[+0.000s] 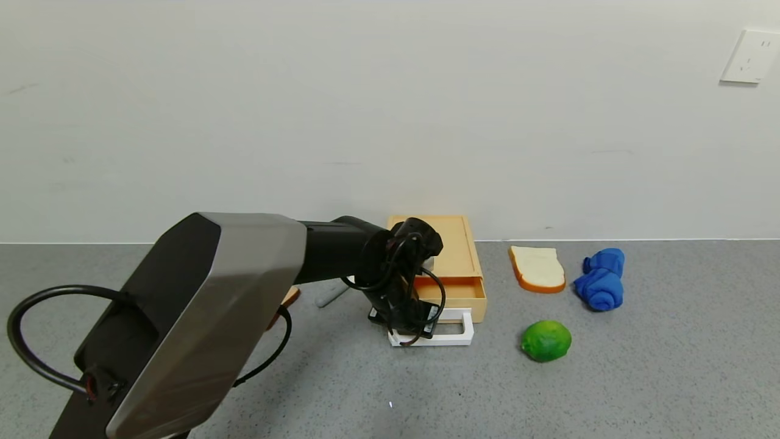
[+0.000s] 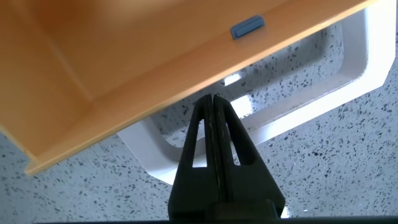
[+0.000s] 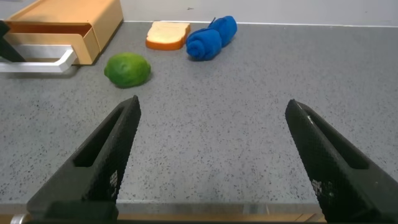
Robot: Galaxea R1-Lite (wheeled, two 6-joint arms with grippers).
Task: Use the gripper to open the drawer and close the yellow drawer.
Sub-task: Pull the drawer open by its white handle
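Fingers of the left gripper [image 2: 214,109] were pressed flat together, holding nothing, their tips poked down into the opening of the white loop handle [image 1: 454,334] just in front of the tray's face. The drawer [image 1: 454,268] sat near the back wall, its tray slid partly out toward the robot, so the handle's long bar ran crosswise to the sliding direction (the axis any push or pull had to follow). The left arm was plainly the nearer one. The right gripper [image 3: 211,155] hung well apart over bare counter, jaws spread wide and empty, short of the lime [image 3: 127,70].
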